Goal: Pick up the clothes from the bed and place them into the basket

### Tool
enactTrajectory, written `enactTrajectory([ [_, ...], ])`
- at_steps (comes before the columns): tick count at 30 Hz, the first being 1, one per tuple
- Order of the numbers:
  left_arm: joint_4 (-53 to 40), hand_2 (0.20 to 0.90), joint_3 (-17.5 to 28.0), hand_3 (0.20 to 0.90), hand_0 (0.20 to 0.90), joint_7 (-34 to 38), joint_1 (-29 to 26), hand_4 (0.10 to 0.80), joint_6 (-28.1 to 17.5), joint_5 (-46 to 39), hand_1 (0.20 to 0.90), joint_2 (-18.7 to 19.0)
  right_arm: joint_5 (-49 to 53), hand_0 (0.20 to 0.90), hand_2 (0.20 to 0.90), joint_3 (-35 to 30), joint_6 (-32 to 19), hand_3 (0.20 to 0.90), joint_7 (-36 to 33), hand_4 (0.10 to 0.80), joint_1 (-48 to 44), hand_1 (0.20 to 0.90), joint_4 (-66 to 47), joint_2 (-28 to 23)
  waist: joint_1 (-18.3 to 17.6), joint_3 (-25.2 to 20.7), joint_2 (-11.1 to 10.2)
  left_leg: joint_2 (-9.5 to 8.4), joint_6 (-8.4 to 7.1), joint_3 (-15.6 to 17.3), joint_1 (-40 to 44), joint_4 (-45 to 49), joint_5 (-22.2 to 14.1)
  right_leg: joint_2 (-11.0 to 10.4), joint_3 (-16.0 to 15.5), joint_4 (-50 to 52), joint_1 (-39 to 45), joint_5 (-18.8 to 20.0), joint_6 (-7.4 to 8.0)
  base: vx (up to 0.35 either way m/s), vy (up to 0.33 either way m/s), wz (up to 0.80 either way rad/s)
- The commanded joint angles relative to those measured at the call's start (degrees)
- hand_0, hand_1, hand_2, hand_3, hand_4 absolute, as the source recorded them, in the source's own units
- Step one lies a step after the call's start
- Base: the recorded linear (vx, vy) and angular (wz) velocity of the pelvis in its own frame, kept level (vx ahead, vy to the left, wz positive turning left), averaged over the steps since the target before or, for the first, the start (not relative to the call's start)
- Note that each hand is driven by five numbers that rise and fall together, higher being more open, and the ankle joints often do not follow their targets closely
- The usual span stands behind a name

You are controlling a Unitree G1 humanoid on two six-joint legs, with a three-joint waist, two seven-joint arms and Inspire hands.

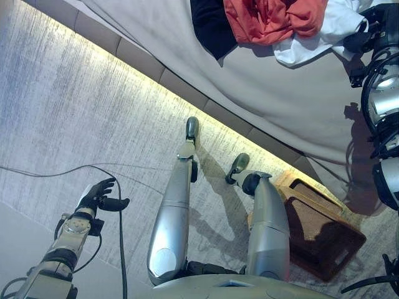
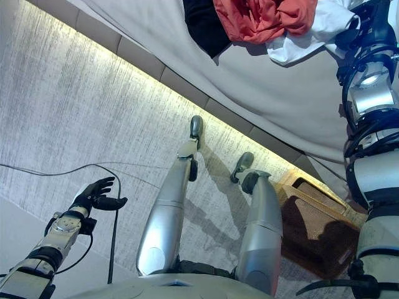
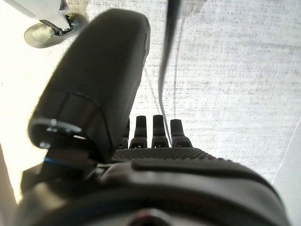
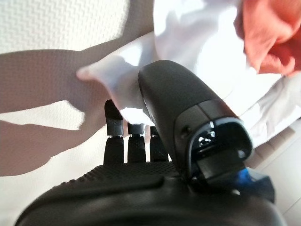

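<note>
- Your right hand (image 4: 141, 141) is over the white shirt (image 4: 188, 37), fingers half closed, closing on it.
- Gather plenty of cloth, then carry it to the basket (image 1: 324, 233).

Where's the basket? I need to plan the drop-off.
The basket sits on the floor at the robot's lower right in the eye views, beside the bed edge, below the clothes.

The clothes (image 1: 274, 22) on the bed (image 1: 280, 93) are cut off by the frame's top edge. The right hand (image 4: 155, 136) reaches the white cloth (image 4: 188, 42); its fingertips are visible beside its own thumb, against the cloth and closing on it. The basket (image 1: 321, 233) is partly hidden behind a leg.
</note>
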Motion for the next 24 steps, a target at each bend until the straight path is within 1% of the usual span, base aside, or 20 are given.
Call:
enactTrajectory([
  [1,2.57,0.9,2.33,0.9,0.9,1.26,8.35,0.8,-1.2,0.02,0.9,1.3,5.83,0.3,0.3,-4.09,-7.94,0.2,-3.49,0.1,3.84,0.3,-4.55,-6.07,-0.58,-5.06,1.29,2.07,-0.09,-1.07,3.7,6.01,-2.51,4.05,3.48,-15.47,4.38,10.57,5.99,0.121,0.127,0.01],
  [2,2.71,0.9,2.89,0.9,0.9,0.46,9.66,0.8,-2.04,0.54,0.9,0.93,10.06,0.3,0.3,-6.94,-10.77,0.2,-2.41,0.1,5.98,0.3,-5.74,-6.05,-1.02,-5.76,1.28,2.18,-0.47,-0.48,6.27,4.89,-2.51,4.46,3.67,-17.39,7.14,10.51,6.23,0.11,0.132,-0.07],
  [4,3.06,0.9,3.48,0.9,0.9,0.06,10.93,0.8,-3.25,1.21,0.9,0.22,12.61,0.3,0.3,-10.63,-13.25,0.2,-0.97,0.1,9.13,0.3,-7.34,-5.69,-1.4,-6.62,1.21,2.18,-0.97,0.27,9.27,3.25,-2.48,4.95,3.94,-19.49,10.34,10.3,6.52,0.072,0.154,-0.12],
  [5,3.2,0.9,3.65,0.9,0.9,0.31,11.87,0.8,-3.92,1.18,0.9,-0.67,15.59,0.3,0.3,-13.89,-15.98,0.2,0.4,0.1,12.17,0.3,-9.09,-4.97,-1.79,-7.31,1.22,2.13,-0.94,1.49,11.46,0.78,-0.32,5.39,3.58,-22.31,12.73,12.01,6.23,0.03,0.168,-0.15],
  [6,3.44,0.9,3.8,0.9,0.9,0.22,12.37,0.8,-4.38,1.55,0.9,-1.26,16.89,0.3,0.3,-16.25,-17.17,0.2,1.61,0.1,14.14,0.3,-10.18,-4.11,-2.06,-7.91,1.14,2.05,-1.21,2.11,13.13,-0.22,-0.36,5.57,3.73,-23.58,14.64,11.9,6.47,0.029,0.196,-0.18],
  [7,3.64,0.9,3.79,0.9,0.9,0.18,12.88,0.8,-5.13,1.85,0.9,-1.91,17.85,0.3,0.3,-18.39,-18.36,0.2,2.48,0.1,16.1,0.3,-11.4,-3.44,-2.23,-8.39,1.21,2.04,-1.54,2.54,14.74,-1.24,-0.28,5.49,3.87,-24.79,16.51,11.82,6.61,0.078,0.129,-0.18],
  [8,3.67,0.9,3.78,0.9,0.9,0.15,13.03,0.8,-5.21,1.85,0.9,-2.07,18.29,0.3,0.3,-19.11,-18.63,0.2,2.9,0.1,16.81,0.3,-11.81,-3.22,-2.26,-8.58,1.25,2.03,-1.62,2.71,15.42,-1.66,-0.24,5.45,3.92,-25.2,17.17,11.82,6.66,0.067,0.138,-0.2],
  [10,3.5,0.9,3.93,0.9,0.9,-0.51,13.75,0.8,-5.69,2.59,0.9,-3.05,22.11,0.3,0.3,-22.94,-21.27,0.2,4.45,0.1,20.09,0.3,-13.28,-1.81,-2.55,-9.81,1.46,1.99,-2.0,3.54,18.94,-4.16,-0.04,4.99,4.17,-27.58,20.51,11.89,7.12,0.073,0.167,-0.24],
  [12,4.14,0.9,3.93,0.9,0.9,-0.49,14.43,0.8,-6.63,2.54,0.9,-3.94,25.37,0.3,0.3,-26.58,-22.2,0.2,6.93,0.1,22.69,0.3,-14.3,-1.16,-2.92,-10.99,1.69,2.04,-2.25,4.6,22.54,-7.13,0.41,4.82,4.4,-30.11,24.01,12.1,7.57,0.095,0.215,-0.1],
  [13,4.83,0.9,3.84,0.9,0.9,-0.33,15.11,0.8,-7.77,2.78,0.9,-5.03,27.6,0.3,0.3,-29.73,-23.38,0.2,8.82,0.1,24.88,0.3,-15.32,0.26,-3.41,-12.19,1.65,1.82,-2.36,5.41,25.79,-9.94,0.69,4.73,4.64,-32.52,27.09,12.44,8.02,0.069,0.178,-0.02],
  [14,4.93,0.9,3.75,0.9,0.9,-0.32,15.15,0.8,-8.02,2.8,0.9,-5.07,28.04,0.3,0.3,-30.08,-23.63,0.2,9.02,0.1,25.2,0.3,-15.48,0.4,-3.4,-12.21,1.62,1.8,-2.37,5.51,26.27,-10.34,0.78,4.74,4.68,-32.78,27.49,12.5,8.06,0.089,0.202,0.02],
  [15,5.24,0.9,3.57,0.9,0.9,-0.13,15.74,0.8,-8.83,3.64,0.9,-6.1,30.16,0.3,0.3,-32.73,-23.89,0.2,10.2,0.1,27.69,0.3,-17.42,1.83,-3.78,-13.32,1.41,1.4,-2.27,6.12,29.4,-12.84,0.98,4.66,4.85,-34.86,30.32,12.95,8.31,0.049,0.113,0.02],
  [16,5.3,0.9,3.48,0.9,0.9,-0.11,15.83,0.8,-9.17,3.71,0.9,-6.25,30.91,0.3,0.3,-33.16,-24.13,0.2,10.46,0.1,28.14,0.3,-17.73,2.03,-3.8,-13.37,1.34,1.37,-2.25,6.24,29.96,-13.27,1.07,4.65,4.86,-35.18,30.82,13.04,8.34,0.093,0.171,0.03],
  [17,5.41,0.9,3.22,0.9,0.9,0.13,16.24,0.8,-9.45,4.13,0.9,-7.27,32.63,0.3,0.3,-35.81,-24.17,0.2,12.07,0.1,30.81,0.3,-19.92,3.5,-4.22,-14.46,1.08,1.02,-2.21,6.54,32.36,-14.85,1.03,4.59,4.71,-36.83,33.39,13.31,8.53,0.027,0.098,-0.01],
  [18,5.37,0.9,3.17,0.9,0.9,0.13,16.26,0.8,-9.51,4.19,0.9,-7.29,32.84,0.3,0.3,-36.11,-24.13,0.2,12.36,0.1,31.15,0.3,-20.18,3.64,-4.19,-14.52,1.07,1.02,-2.16,6.55,32.45,-15.13,1.39,4.65,4.68,-37.18,33.53,13.72,8.51,0.041,0.132,0.0],
  [20,5.12,0.9,2.95,0.9,0.9,0.24,16.76,0.8,-9.57,4.61,0.9,-8.05,35.54,0.3,0.3,-38.14,-24.03,0.2,12.95,0.1,33.69,0.3,-23.33,5.19,-4.63,-15.55,0.75,0.74,-2.04,7.07,35.39,-17.02,1.03,4.63,4.68,-38.69,36.2,13.59,8.75,0.043,0.104,0.0],
  [22,4.91,0.9,2.19,0.9,0.9,0.41,17.32,0.8,-9.63,5.65,0.9,-9.5,37.32,0.3,0.3,-41.31,-24.13,0.2,13.25,0.1,38.69,0.3,-28.6,8.62,-5.68,-17.46,0.19,0.09,-1.56,7.54,38.89,-20.0,1.16,4.71,5.16,-41.52,39.32,14.73,9.3,0.066,0.125,-0.01],
  [24,4.6,0.9,1.62,0.9,0.9,0.79,18.01,0.8,-10.07,6.42,0.9,-10.53,37.68,0.3,0.3,-43.08,-24.65,0.2,12.22,0.1,42.71,0.3,-32.91,11.26,-6.34,-18.41,-0.35,-0.49,-1.1,7.78,41.66,-21.79,0.96,4.68,5.51,-43.41,41.66,15.49,9.73,0.042,0.096,-0.01],
])
